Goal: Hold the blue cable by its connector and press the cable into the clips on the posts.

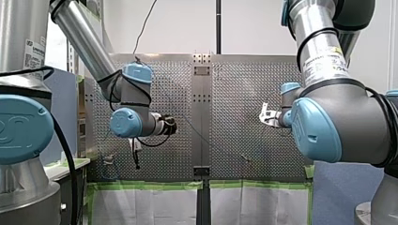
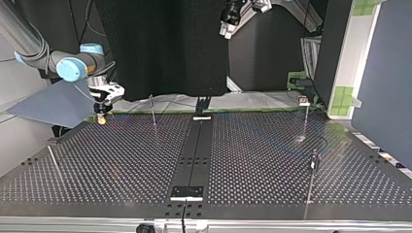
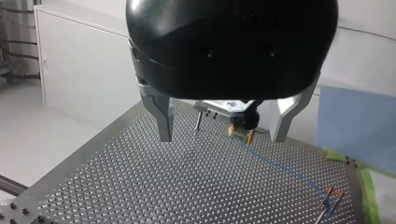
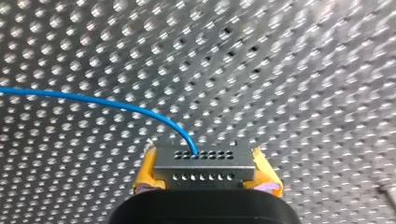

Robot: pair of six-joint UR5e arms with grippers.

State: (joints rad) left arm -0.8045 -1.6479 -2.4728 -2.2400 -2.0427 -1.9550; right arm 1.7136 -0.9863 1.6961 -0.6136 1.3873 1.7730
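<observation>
My right gripper (image 4: 208, 176) is shut, its yellow pads (image 4: 145, 173) clamped on the grey connector (image 4: 204, 163). The blue cable (image 4: 107, 103) leaves the connector's face and curves away over the perforated table (image 4: 289, 84). In the top view my right gripper (image 2: 101, 118) hangs just above the table's far left corner. My left gripper (image 3: 220, 138) stands open with nothing between its metal fingers (image 3: 163, 119), high above the table (image 3: 140, 186). Ahead of it the blue cable (image 3: 280, 165) runs from my right gripper (image 3: 242, 129) to a clip post (image 3: 329, 203).
Thin posts stand on the table: one (image 2: 153, 112) near my right gripper, one (image 2: 305, 116) at the far right, one (image 2: 314, 167) nearer right, one (image 2: 53, 158) at the left. A dark centre strip (image 2: 194, 150) splits the table. A blue panel (image 3: 359, 126) stands beyond the table's edge.
</observation>
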